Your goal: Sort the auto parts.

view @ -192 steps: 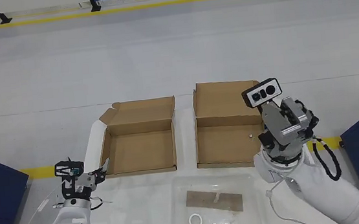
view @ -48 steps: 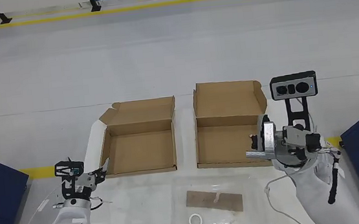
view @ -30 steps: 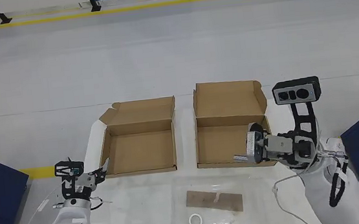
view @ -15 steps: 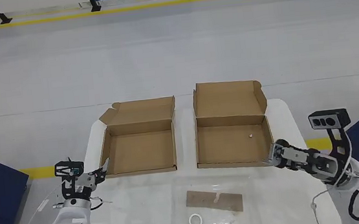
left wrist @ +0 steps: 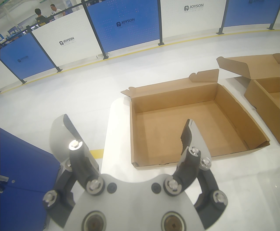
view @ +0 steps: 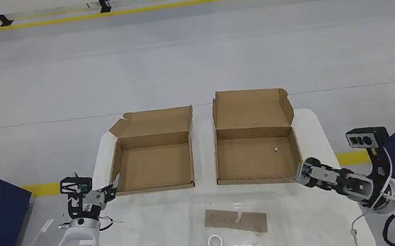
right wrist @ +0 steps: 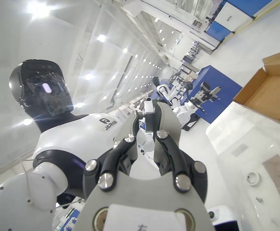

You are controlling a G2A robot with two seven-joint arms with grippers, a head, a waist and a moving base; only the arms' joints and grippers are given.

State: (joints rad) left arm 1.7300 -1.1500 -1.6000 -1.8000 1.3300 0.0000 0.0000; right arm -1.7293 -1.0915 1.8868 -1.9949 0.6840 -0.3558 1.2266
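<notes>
right hand [right wrist: 147, 116]: clamped on a little grey metal block [right wrist: 149, 122], pinched up near the tips
block: squarish, machined-looking dull silver, with a round stub poking out one side; no obvious long axis that I can make out
where it is: up in the air in my right hand, just off the near right corner of the right box [view: 247, 159], not over it yet
which way to go: the box's open floor lies away from my body and toward my left from the hand, so I reckon the next move is a short carry in over the low near wall
right box: plain brown cardboard, shallow, lid flap standing at the far side, one tiny pale bit [view: 276, 147] on the floor toward the far right
left box [view: 152, 167]: same cardboard, same shape, just beside the right one
left hand [left wrist: 126, 131]: wide open, nothing in it, at the near left corner of the left box and well apart from the block, so my right arm is nearer by a lot
tray [view: 262, 202]: clear plastic, on the white tabletop [view: 309, 133], nearer me than the boxes, with a brown cardboard strip [view: 235, 221] and a white ring [view: 215, 243] inside
worry: the grip's right at the tips and the metal looks slick, so it could twist when I let go
</notes>
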